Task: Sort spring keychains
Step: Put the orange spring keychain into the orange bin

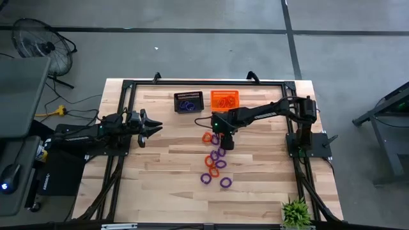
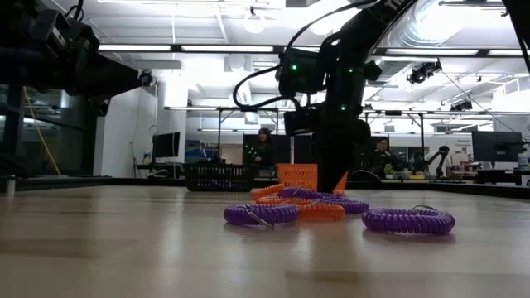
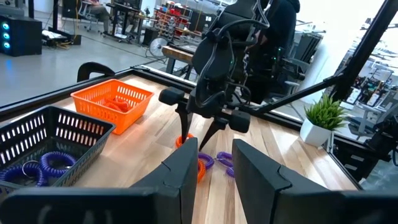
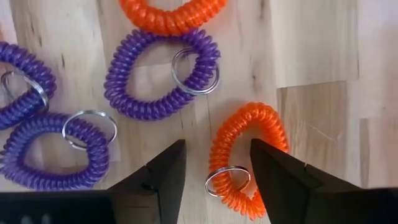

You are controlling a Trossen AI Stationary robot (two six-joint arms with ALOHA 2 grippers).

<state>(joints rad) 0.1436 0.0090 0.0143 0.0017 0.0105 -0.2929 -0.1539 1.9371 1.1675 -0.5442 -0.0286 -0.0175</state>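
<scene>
Several purple and orange spring keychains [image 1: 216, 163] lie loose on the wooden table in front of the baskets. My right gripper [image 4: 217, 168] points down, open, over one orange keychain [image 4: 249, 155] that lies flat. One side of its coil and its metal ring [image 4: 228, 180] show between the fingers. I cannot see any touch. Purple keychains [image 4: 155, 78] lie close beside it. My left gripper [image 1: 153, 126] waits open near the table's left edge, level, with nothing between its fingers.
A black mesh basket [image 1: 189, 101] holding purple keychains and an orange mesh basket [image 1: 224, 99] holding orange ones stand at the table's far edge. A small green plant [image 1: 295, 212] stands at the near right corner. Bare wood lies left of the pile.
</scene>
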